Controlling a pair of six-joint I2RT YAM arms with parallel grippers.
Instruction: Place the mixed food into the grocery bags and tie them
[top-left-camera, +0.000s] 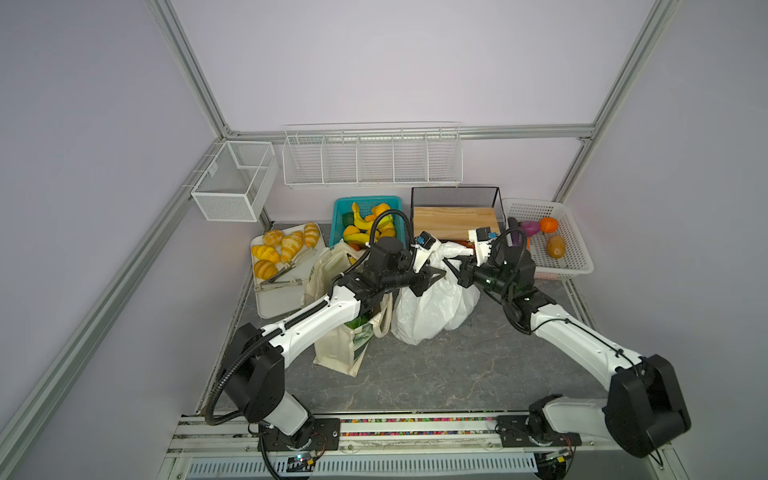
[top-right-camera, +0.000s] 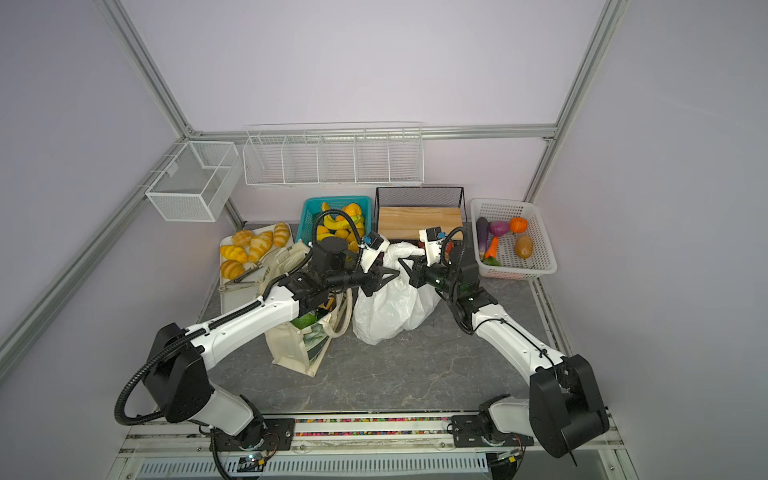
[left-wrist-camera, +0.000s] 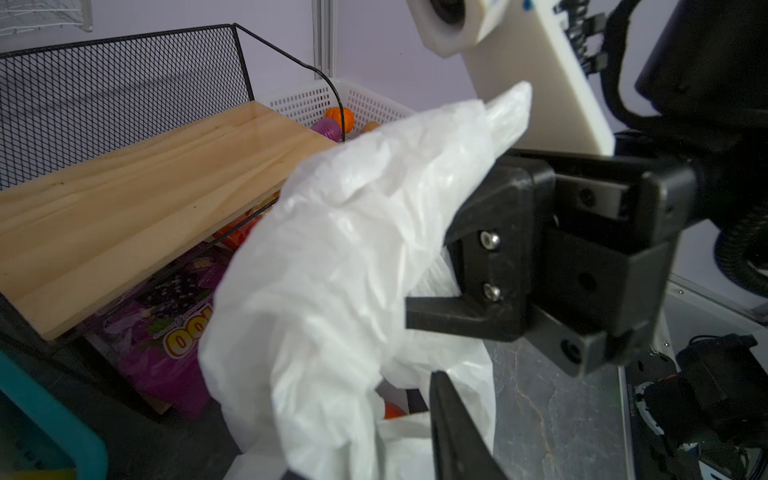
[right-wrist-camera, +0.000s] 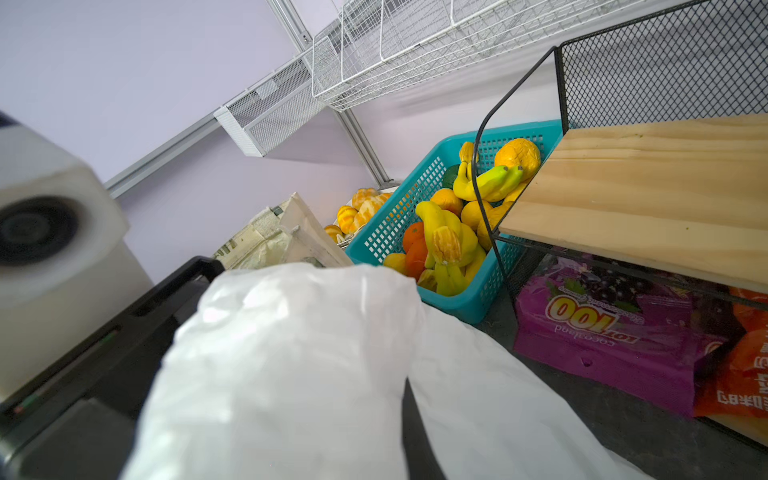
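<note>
The grey marbled bench (top-left-camera: 457, 374), inside lilac walls (top-left-camera: 374, 62) and an aluminium frame (top-left-camera: 199, 83), is carrying the white plastic carrier bag (top-left-camera: 432, 316) just beside the cream canvas tote (top-left-camera: 336, 353). The right gripper (top-left-camera: 456, 268) is clenching the carrier bag's raised top. The left gripper (top-left-camera: 432, 282) is standing beside it, jaws parted with plastic between them. A green snack bag (top-left-camera: 358, 322) is showing in the tote's mouth.

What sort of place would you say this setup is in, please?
Probably a robotics lab cell staged as a grocery corner: an aluminium frame with plain walls encloses the table, and a teal basket and a white basket hold what looks like toy produce.
</note>
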